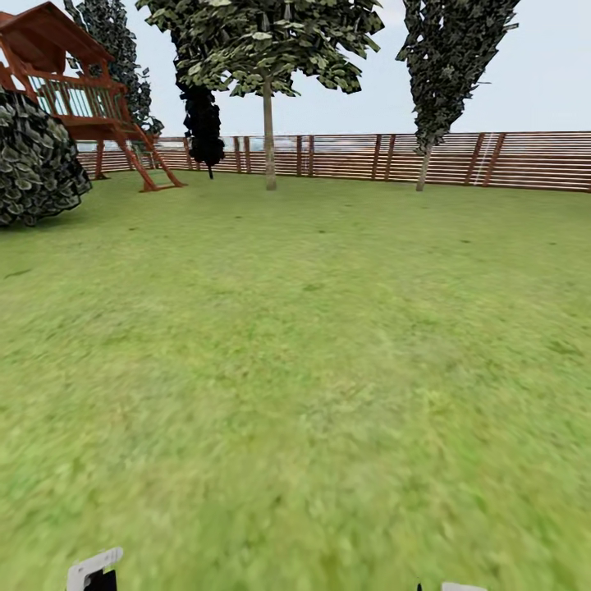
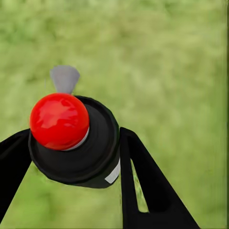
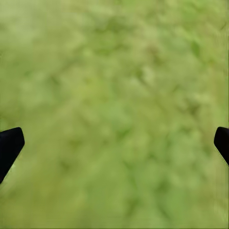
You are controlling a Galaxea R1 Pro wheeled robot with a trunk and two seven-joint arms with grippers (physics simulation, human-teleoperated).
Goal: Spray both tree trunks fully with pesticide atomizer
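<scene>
In the head view, a broad green lawn (image 1: 312,369) is seen, reaching to a brown slatted fence (image 1: 525,160) at the far side. Two trees with pale straight trunks stand near the fence: one tree (image 1: 268,131) at the far middle and another tree (image 1: 425,160) to its right. A black cone-shaped tree (image 1: 203,123) is placed left of the first one. At the far left a red wooden play tower (image 1: 74,90) is seen, and a round dark shrub (image 1: 37,160) is nearer, just in front of it. At the near edge, a small white and black part of the left arm (image 1: 94,570) and a white bit of the right arm (image 1: 460,586) are visible.

In the left wrist view, the pesticide atomizer (image 2: 76,143) is held by the left gripper (image 2: 71,167); its black fingers are pressed on both sides of the dark round body. A red ball-shaped top and a grey nozzle are seen on it, with blurred grass behind.

In the right wrist view, the right gripper (image 3: 114,145) is spread wide with nothing between its black fingertips (image 3: 9,145), above blurred grass.
</scene>
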